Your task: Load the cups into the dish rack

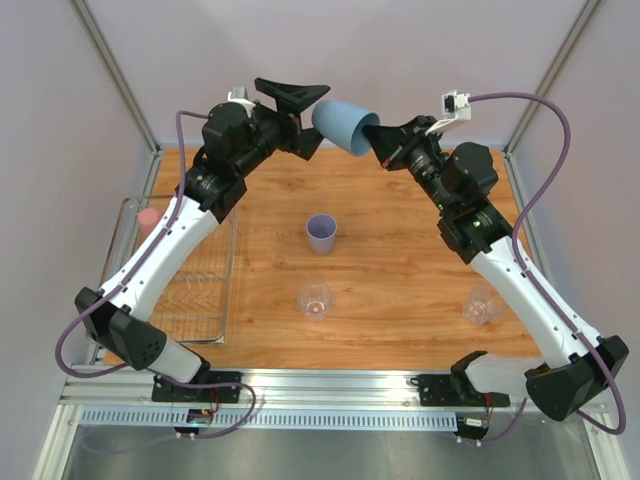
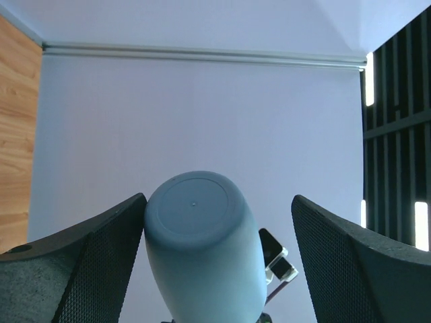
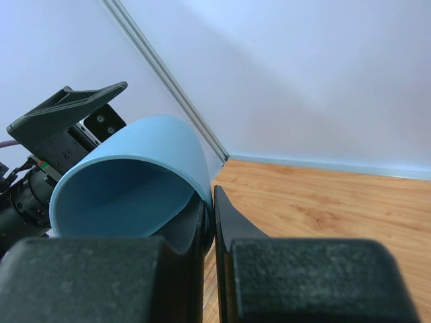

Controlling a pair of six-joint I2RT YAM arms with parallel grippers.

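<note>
A blue cup (image 1: 345,125) hangs tilted in the air over the back of the table, its mouth toward the right arm. My right gripper (image 1: 382,140) is shut on its rim (image 3: 135,182), one finger inside and one outside. My left gripper (image 1: 322,115) stands open around the cup's base (image 2: 202,249), whose side lies against the left finger (image 2: 101,256), with a gap to the other. On the table stand a lavender cup (image 1: 321,233) and two clear cups (image 1: 315,301) (image 1: 480,305). The dish rack (image 1: 205,300) lies at the left, with a pink cup (image 1: 148,220) in it under the left arm.
Pale walls close in the table at the back and on both sides. A metal rail (image 1: 330,385) with the arm bases runs along the near edge. The left arm's forearm (image 1: 170,240) crosses above the rack.
</note>
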